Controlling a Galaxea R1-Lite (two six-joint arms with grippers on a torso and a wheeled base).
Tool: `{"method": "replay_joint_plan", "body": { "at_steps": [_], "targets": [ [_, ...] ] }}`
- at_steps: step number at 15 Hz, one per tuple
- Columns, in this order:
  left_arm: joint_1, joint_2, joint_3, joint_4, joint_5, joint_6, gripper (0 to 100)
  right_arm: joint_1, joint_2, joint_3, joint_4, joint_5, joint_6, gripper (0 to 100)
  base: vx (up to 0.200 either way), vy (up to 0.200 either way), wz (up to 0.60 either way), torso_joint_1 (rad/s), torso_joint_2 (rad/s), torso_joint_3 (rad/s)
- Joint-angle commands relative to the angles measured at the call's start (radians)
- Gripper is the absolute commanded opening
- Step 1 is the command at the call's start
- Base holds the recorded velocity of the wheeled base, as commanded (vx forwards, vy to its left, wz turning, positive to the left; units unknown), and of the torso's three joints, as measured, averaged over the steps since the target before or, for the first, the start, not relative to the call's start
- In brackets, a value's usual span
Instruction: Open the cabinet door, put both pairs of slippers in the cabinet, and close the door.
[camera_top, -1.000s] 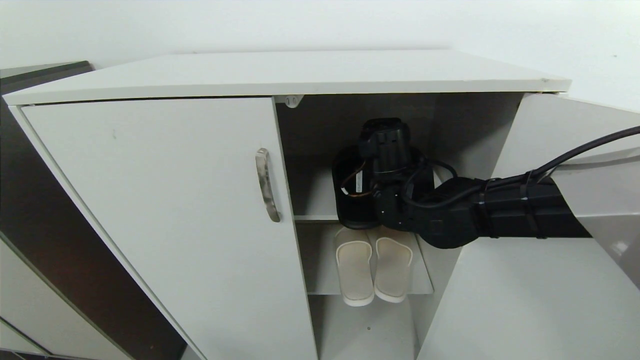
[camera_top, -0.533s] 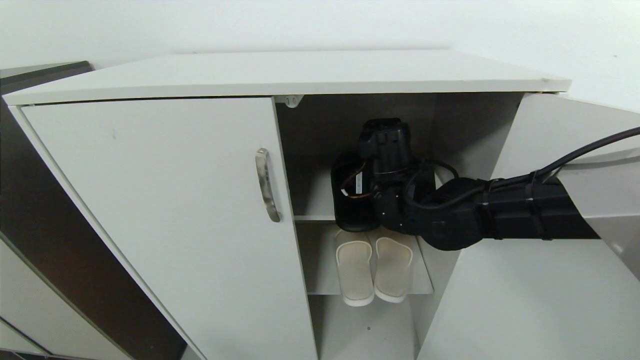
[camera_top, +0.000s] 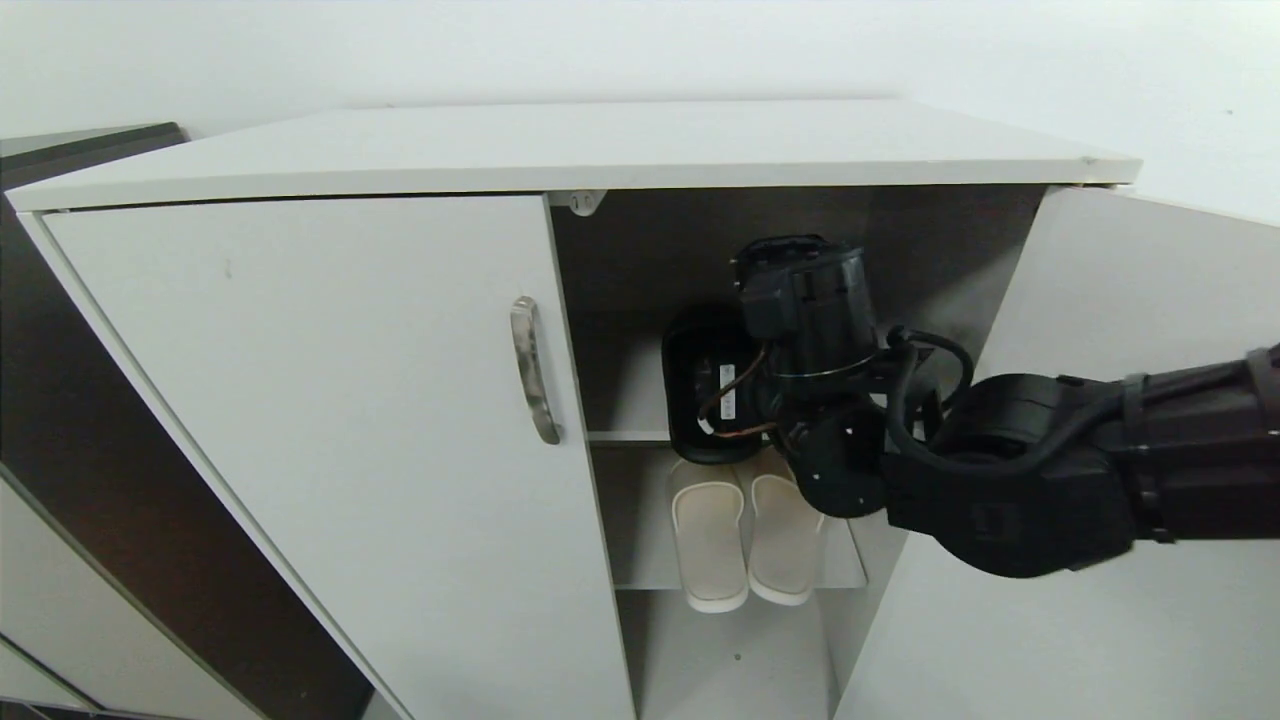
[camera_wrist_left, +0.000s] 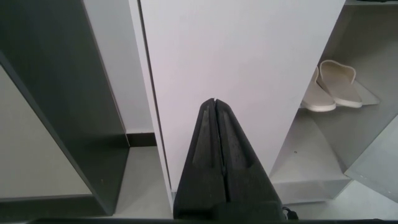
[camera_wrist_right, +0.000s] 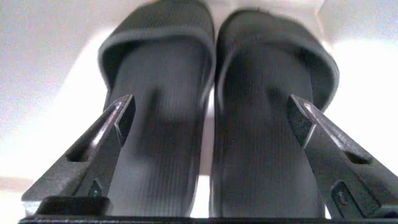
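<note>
Lying just ahead of spread right claw (camera_wrist_right: 210, 111): black slippers (camera_wrist_right: 163, 93)

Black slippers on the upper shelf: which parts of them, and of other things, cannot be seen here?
- Black slippers: head view, the right arm covers most of the right one; right wrist view, the near ends are cut off by the edge.
- White slippers: head view, toes hidden under the upper shelf and the arm.
- Cabinet, left half: head view, the closed left door hides it.

White wall (camera_top: 300, 50) — dark panel (camera_top: 80, 450) at left
</note>
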Motion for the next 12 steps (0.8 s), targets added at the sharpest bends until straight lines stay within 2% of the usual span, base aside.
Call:
{"method": "replay_joint_plan", "body": {
  "at_steps": [1, 3, 4, 12],
  "targets": [
    [0.000, 0.000, 0.000, 0.000, 0.000, -0.001, 0, 0.092, -0.159, 0.169, -0.001, 0.000, 0.039, 100, 0.000, 0.000, 0.00, 0.000, 0.00, 0.000],
    [0.000, 0.000, 0.000, 0.000, 0.000, -0.001, 0, 0.128, -0.213, 0.260, -0.004, 0.002, 0.066, 100, 0.000, 0.000, 0.00, 0.000, 0.00, 0.000],
    [0.000, 0.000, 0.000, 0.000, 0.000, -0.001, 0, 0.154, -0.259, 0.323, -0.003, 0.002, 0.098, 0, 0.000, 0.000, 0.00, 0.000, 0.00, 0.000],
    [0.000, 0.000, 0.000, 0.000, 0.000, -0.002, 0, 0.166, -0.253, 0.349, 0.019, 0.000, 0.100, 0, 0.000, 0.000, 0.00, 0.000, 0.00, 0.000]
  ]
}}
